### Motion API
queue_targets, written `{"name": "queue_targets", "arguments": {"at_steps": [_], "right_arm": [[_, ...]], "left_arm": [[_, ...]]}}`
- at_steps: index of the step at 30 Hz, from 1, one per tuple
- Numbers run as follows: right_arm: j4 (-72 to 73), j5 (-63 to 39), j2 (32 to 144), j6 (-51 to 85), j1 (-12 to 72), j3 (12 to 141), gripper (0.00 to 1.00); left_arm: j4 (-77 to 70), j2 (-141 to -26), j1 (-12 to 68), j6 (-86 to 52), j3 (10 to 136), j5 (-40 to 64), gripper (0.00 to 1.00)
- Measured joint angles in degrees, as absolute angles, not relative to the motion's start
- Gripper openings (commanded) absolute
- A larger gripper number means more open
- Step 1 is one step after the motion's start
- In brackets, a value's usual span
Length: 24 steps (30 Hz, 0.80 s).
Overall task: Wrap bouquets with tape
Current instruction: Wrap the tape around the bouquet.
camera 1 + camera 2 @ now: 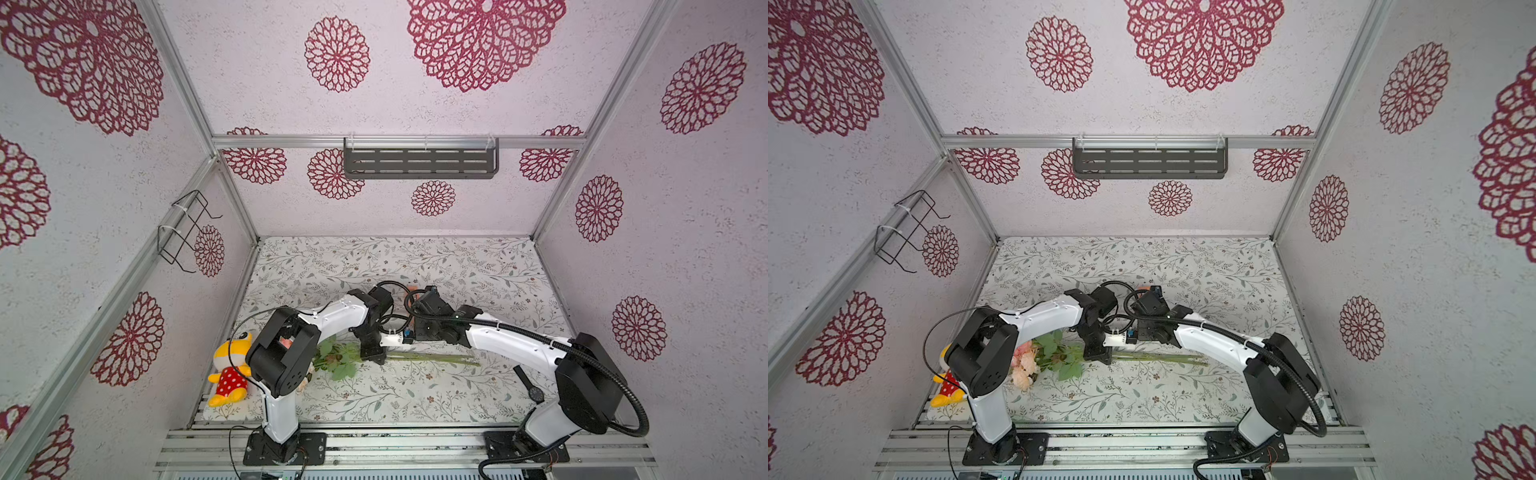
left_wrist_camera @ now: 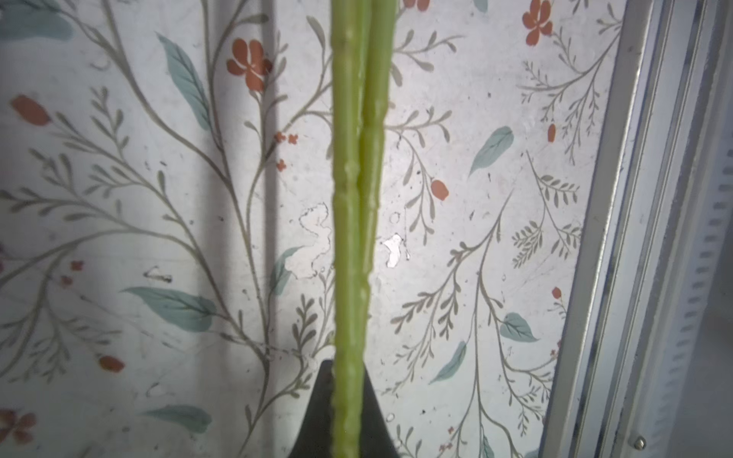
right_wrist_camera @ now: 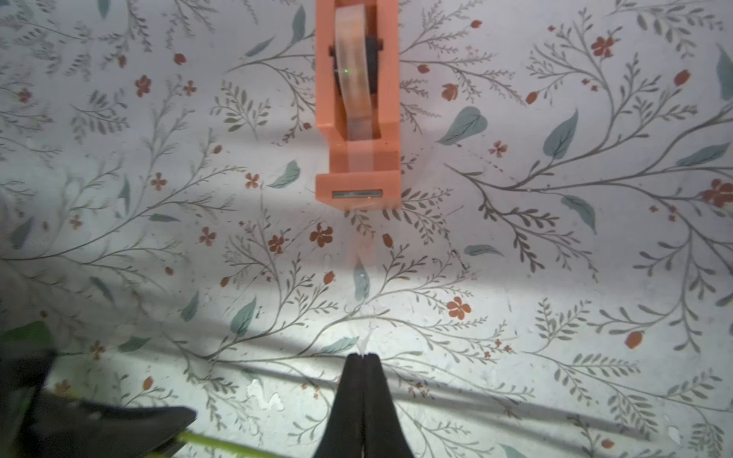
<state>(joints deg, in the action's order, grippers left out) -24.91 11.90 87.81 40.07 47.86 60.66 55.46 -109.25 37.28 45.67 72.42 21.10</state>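
The bouquet [image 1: 1163,358] lies across the patterned table, its pink and peach blooms [image 1: 1023,365] to the left and its green stems [image 1: 432,358] pointing right. My left gripper [image 2: 344,366] is shut on the stems [image 2: 353,222], which run straight out between its fingers. The orange tape dispenser [image 3: 357,158] stands farther back, partly hidden behind the arms in both top views [image 1: 412,289]. My right gripper [image 3: 363,355] is shut on the end of a clear tape strip [image 3: 359,269] that stretches from the dispenser to its tips. The left gripper's black finger [image 3: 119,424] and a stem show nearby.
A yellow plush toy [image 1: 228,374] in a red dotted dress sits at the table's front left corner. A black wristwatch [image 1: 534,390] lies beside the right arm. A metal rail [image 2: 595,277] borders the table. A dark shelf [image 1: 419,162] and a wire rack [image 1: 187,232] hang on the walls.
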Motion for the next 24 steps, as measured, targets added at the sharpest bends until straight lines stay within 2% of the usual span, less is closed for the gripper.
{"name": "queue_targets", "arguments": {"at_steps": [15, 24], "right_arm": [[-21.63, 10.09, 75.46, 42.72, 49.52, 51.46, 0.0], [-20.84, 10.35, 72.23, 44.49, 52.4, 50.94, 0.0]], "left_arm": [[58.92, -114.83, 34.26, 43.16, 80.03, 25.54, 0.0], [59.51, -116.42, 33.74, 40.84, 82.76, 26.06, 0.0]]}}
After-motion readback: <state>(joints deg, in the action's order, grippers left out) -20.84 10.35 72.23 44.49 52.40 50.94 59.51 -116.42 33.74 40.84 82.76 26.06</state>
